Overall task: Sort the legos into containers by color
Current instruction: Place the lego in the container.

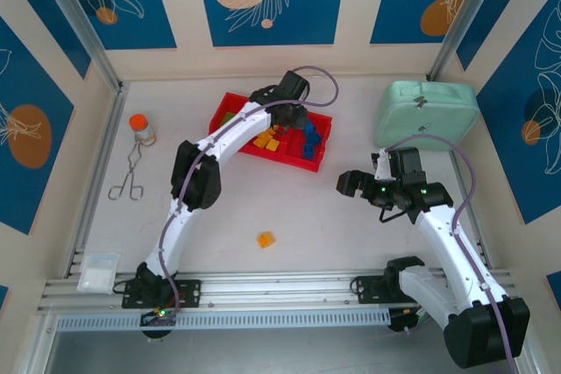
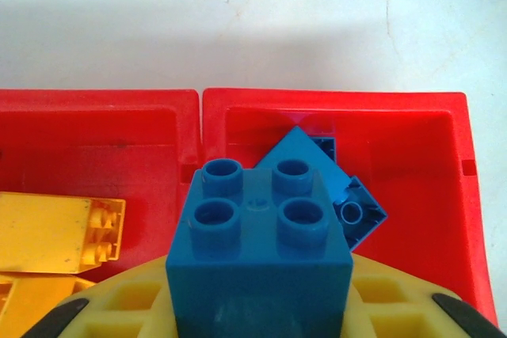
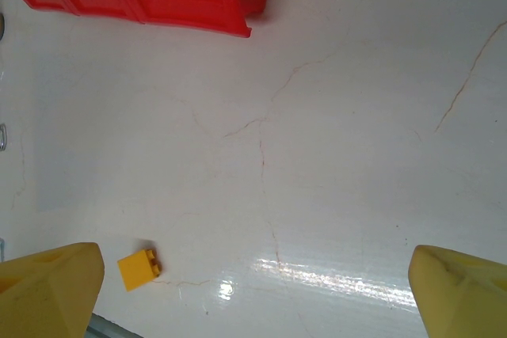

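- Left claw (image 2: 261, 316) clamps a blue brick (image 2: 260, 263) over the red tray (image 2: 469, 195), blue compartment; height unclear, so lower before opening.
- Right claw (image 3: 253, 290) is wide open, empty.

One red tray (image 1: 308, 162), three compartments (image 2: 412, 148). One loose orange-yellow brick (image 1: 266, 239) toward the table's near edge. Close up: one blue brick (image 2: 260, 259) in front, at least one other blue piece (image 2: 352, 199) behind, two yellow bricks (image 2: 55, 231). Along the left edge: one bottle (image 1: 141, 127), one pair of forceps (image 1: 128, 177), one white packet (image 1: 98, 271). One mint-green case (image 1: 426, 114), far right corner.
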Controlling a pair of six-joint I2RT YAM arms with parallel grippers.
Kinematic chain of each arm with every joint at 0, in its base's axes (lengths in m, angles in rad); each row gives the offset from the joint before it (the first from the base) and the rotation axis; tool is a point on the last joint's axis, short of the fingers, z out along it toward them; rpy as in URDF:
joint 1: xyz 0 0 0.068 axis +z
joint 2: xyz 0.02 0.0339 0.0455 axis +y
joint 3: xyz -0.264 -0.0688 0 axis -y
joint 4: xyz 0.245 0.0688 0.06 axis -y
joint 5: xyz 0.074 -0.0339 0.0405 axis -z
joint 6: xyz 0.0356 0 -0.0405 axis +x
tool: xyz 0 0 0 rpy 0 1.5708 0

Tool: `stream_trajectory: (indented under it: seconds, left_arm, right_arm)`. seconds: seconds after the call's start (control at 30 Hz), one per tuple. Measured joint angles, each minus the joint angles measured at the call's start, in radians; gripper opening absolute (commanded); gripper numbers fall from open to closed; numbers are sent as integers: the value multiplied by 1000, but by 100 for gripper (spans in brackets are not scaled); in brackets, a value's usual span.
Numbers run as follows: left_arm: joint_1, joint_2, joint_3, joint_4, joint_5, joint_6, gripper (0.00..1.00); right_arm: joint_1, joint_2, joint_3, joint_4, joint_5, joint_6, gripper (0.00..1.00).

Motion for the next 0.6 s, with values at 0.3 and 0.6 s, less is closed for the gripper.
stream_trajectory:
  seconds: [0.3,0.6]
  left_arm:
    - [-3,0,0,0,38,5,52]
    - [-8,0,0,-4,47,18,100]
  right_arm:
    - [0,0,0,0,0,0,99]
    - [0,-2,0,0,0,0,99]
